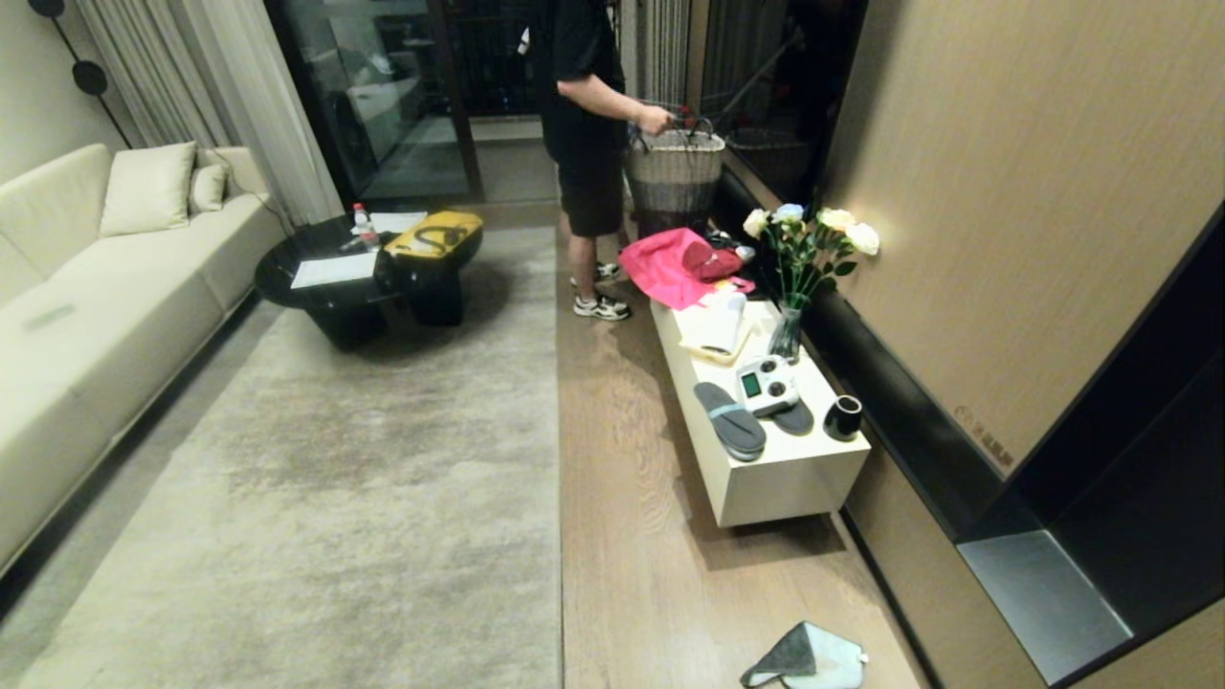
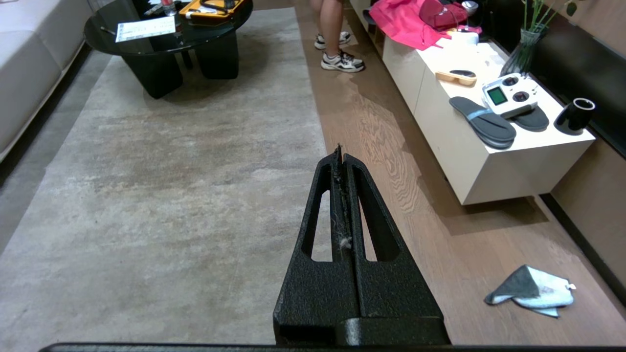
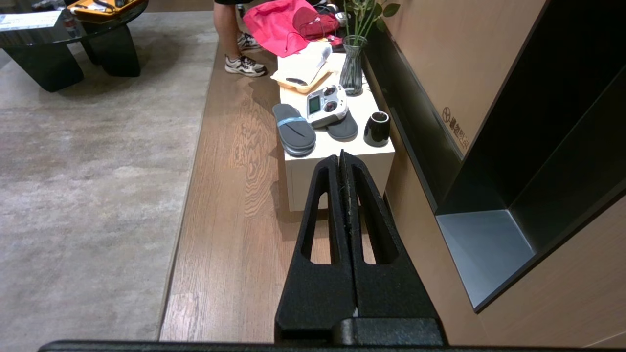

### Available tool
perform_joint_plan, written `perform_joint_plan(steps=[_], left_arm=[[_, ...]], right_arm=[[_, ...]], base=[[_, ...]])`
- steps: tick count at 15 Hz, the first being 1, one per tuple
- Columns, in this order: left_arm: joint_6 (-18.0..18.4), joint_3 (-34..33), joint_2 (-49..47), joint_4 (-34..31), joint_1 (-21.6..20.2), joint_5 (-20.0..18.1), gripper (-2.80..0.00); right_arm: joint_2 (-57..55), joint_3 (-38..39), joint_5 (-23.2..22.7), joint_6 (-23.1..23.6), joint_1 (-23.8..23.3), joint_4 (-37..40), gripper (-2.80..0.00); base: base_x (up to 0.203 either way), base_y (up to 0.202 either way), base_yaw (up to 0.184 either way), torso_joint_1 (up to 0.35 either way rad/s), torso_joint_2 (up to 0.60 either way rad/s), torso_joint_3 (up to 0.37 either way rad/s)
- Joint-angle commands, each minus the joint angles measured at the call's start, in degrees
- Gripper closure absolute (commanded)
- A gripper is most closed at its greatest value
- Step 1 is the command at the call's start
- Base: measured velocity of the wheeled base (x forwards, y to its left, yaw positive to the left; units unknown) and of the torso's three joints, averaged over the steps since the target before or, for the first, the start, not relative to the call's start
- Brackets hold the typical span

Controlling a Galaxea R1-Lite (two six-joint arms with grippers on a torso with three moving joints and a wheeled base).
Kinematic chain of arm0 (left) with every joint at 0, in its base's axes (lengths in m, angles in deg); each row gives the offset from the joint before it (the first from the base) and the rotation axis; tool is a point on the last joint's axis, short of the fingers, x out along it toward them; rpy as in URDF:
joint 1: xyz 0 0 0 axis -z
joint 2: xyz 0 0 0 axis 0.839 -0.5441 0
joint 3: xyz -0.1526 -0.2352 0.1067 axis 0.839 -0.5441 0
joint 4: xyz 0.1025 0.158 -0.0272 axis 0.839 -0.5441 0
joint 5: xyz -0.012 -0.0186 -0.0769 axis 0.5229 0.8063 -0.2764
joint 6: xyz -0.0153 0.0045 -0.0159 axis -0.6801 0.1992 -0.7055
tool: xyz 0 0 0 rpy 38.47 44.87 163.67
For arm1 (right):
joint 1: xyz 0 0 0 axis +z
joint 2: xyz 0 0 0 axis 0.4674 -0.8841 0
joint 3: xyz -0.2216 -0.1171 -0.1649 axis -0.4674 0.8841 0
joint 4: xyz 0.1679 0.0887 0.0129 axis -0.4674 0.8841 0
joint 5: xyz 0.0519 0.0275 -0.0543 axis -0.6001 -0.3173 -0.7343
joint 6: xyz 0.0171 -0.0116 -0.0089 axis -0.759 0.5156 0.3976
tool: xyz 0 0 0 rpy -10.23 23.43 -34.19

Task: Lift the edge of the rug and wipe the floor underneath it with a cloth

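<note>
Both the left gripper [image 2: 342, 152] and right gripper [image 3: 342, 156] are clenched empty. The cloth [image 1: 806, 658] lies at lower right on the floor [image 1: 651, 574]; grasp it first, then raise the flat rug edge [image 1: 559, 459] mid-frame.

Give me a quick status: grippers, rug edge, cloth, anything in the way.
Left gripper and right gripper shut, empty, held off the floor. Rug edge flat, not lifted. Cloth crumpled on the floor, untouched. Person standing further along the rug edge.
</note>
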Motion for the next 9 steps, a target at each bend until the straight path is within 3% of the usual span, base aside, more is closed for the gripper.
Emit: perform_joint_plan(steps=[1, 9], left_arm=[[0.0, 0.0, 0.0, 0.0, 0.0, 0.0, 0.00], [0.0, 0.0, 0.0, 0.0, 0.0, 0.0, 0.00]], right_arm=[[-0.1, 0.0, 0.0, 0.1, 0.1, -0.1, 0.00], [-0.1, 0.0, 0.1, 0.0, 0.1, 0.0, 0.00]], base=[[0.000, 0.000, 0.000, 0.000, 0.00, 0.000], [0.000, 0.000, 0.000, 0.000, 0.00, 0.000]])
